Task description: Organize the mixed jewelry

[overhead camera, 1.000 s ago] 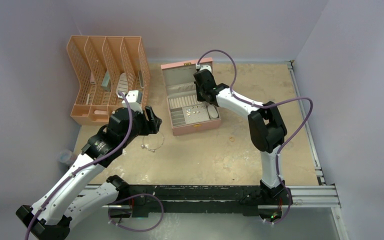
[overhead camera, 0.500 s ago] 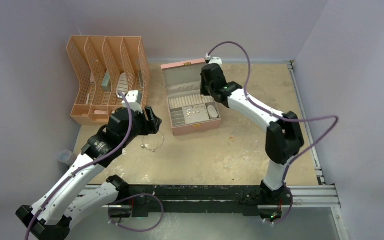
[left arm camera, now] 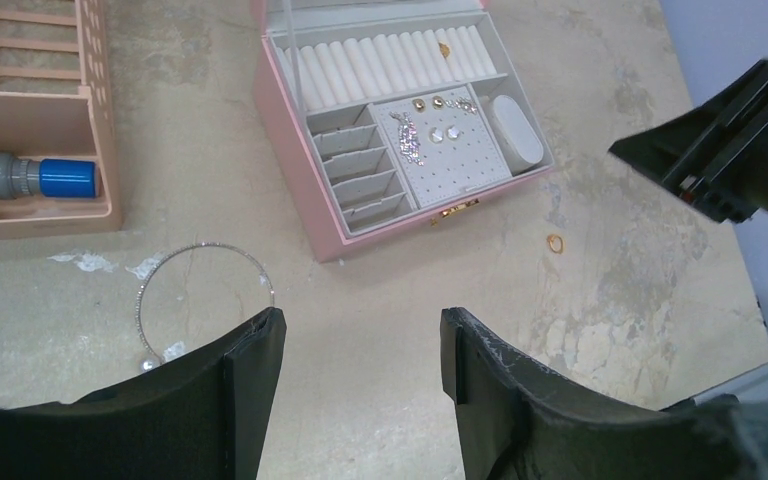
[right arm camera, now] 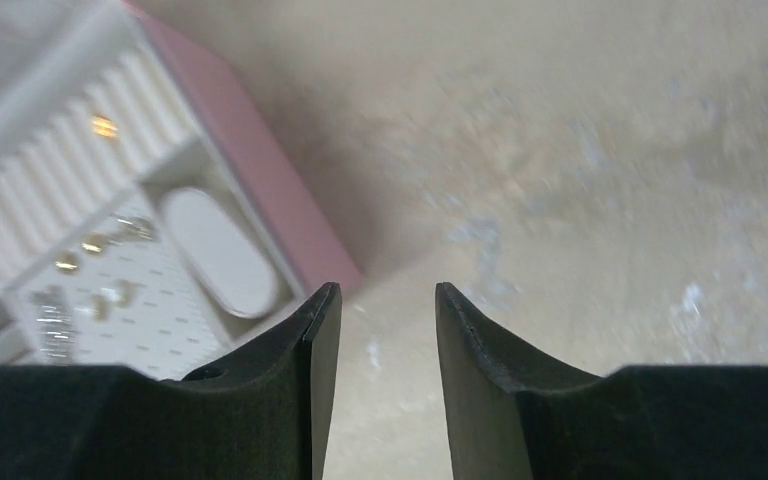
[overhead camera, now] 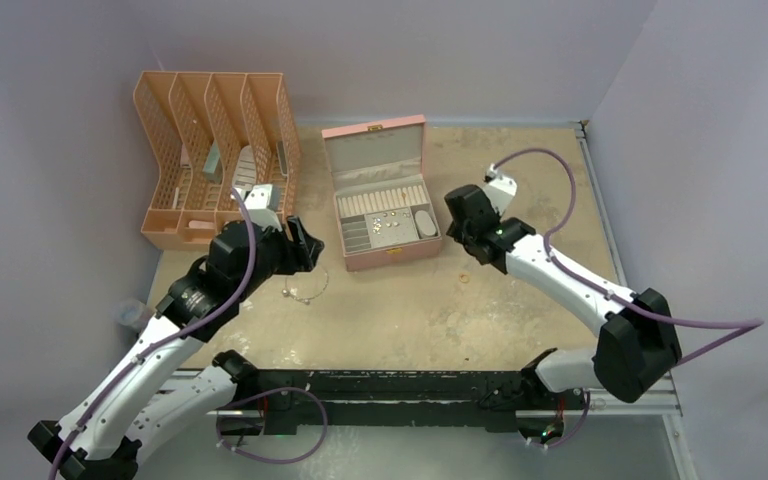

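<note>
Left gripper (overhead camera: 305,250), top view: jaws parted and empty, poised off the left front corner of the pink jewelry box (overhead camera: 396,256), whose lid stands open. The right gripper (overhead camera: 463,218) sits just off the box's right side, its jaw state not legible here. A thin silver loop (overhead camera: 290,293) lies flat on the table (overhead camera: 410,320) in front of the box's left corner, close by the left gripper, with its long axis running from near-left to far-right, toward the box. One small gold ring (overhead camera: 465,277) lies in front of the box's right corner. Left wrist view: fingers (left arm camera: 250,400) well apart, nothing between them. The loop's arc shows beyond the left finger, its bead end pointing away from the box. The ring rests flat, apart from the box's front wall. Earrings (left arm camera: 430,125) sit on the box's perforated pad, and one gold piece (left arm camera: 445,48) sits in the roll rows. Right wrist view (blurred): jaws moderately apart and empty, fingertips (right arm camera: 320,330) just beside the box's right front corner.
</note>
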Robot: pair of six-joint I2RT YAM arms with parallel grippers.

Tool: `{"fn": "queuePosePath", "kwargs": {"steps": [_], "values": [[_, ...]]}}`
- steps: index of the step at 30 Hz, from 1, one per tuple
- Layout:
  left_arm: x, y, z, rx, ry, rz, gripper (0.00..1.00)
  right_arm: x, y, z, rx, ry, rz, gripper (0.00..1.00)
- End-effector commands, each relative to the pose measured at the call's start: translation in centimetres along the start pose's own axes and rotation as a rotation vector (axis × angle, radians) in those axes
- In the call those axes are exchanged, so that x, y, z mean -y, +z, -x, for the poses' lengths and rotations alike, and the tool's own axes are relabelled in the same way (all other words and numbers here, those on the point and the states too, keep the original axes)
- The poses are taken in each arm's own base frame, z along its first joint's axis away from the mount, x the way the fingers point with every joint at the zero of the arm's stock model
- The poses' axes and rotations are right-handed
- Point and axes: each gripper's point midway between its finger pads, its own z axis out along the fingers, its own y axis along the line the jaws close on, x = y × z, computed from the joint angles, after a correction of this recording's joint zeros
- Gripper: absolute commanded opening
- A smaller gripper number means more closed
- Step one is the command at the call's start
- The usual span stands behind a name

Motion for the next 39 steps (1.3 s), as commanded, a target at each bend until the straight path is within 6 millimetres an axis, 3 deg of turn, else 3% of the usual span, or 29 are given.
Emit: {"fn": "queuePosePath", "kwargs": {"steps": [1,7,12,21,29,39], "values": [[1.1,-0.4,0.9,0.035,-0.026,-0.058,0.58,3.5,-0.1,-3.2,-0.05,0.135,-0.098,0.41],[1.3,-0.5,0.7,0.03,-0.024,-0.076,0.58,4.2,1.8,-7.4,-0.149,0.142,-0.133,0.35],[1.3,-0.5,0.7,0.031,-0.023,-0.072,0.58,4.7,3.3,-9.5,-0.198,0.119,-0.182,0.31],[1.0,-0.2,0.6,0.026,-0.024,-0.058,0.58,5.2,4.1,-11.0,-0.221,0.105,-0.202,0.29],[1.0,-0.2,0.5,0.024,-0.024,-0.058,0.58,6.9,3.5,-11.9,-0.236,0.138,-0.268,0.27],[1.0,-0.2,0.5,0.025,-0.025,-0.057,0.57,6.9,3.7,-12.5,-0.252,0.138,-0.265,0.26]]}}
